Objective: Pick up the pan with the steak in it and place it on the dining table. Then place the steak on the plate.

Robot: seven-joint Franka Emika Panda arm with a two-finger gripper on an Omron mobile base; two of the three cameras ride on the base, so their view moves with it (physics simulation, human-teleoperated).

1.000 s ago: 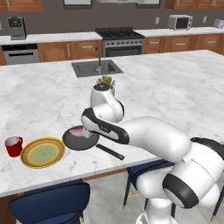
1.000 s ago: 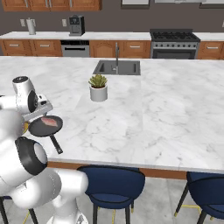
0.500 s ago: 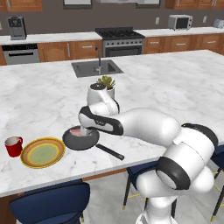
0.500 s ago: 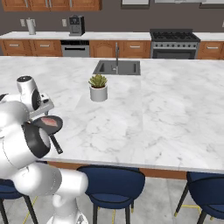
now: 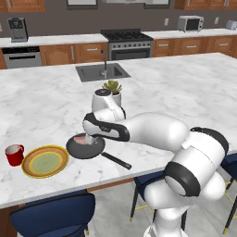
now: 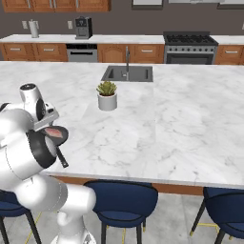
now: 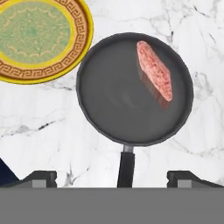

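1. Left base view: over the last second my arm has swung its elbow in to the left while the hand has kept its place above the pan (image 5: 85, 146). The pan has not shifted; it sits on the desk (image 5: 185, 88) just right of the plate (image 5: 45, 161), handle pointing toward the near edge. I read this as the pan leg finished and the arm settling for the steak pick. The red mug (image 5: 14, 154) stands left of the plate.

2. Right base view: the same reshaping shows here, with the arm's bulk now closer to the camera. The steak (image 6: 55, 132) lies in the pan at the desk's near left edge. The potted plant (image 6: 107, 95) and sink (image 6: 127, 73) are well apart from the work.

3. Hand view: the jaws (image 7: 117, 177) stand wide apart, released and holding nothing; each fingertip (image 7: 39, 178) sits well outside the handle that runs between them. I look straight down on the pan, the steak lying toward its upper right, the plate's rim just beside the pan at upper left. The steak is not yet on the plate.
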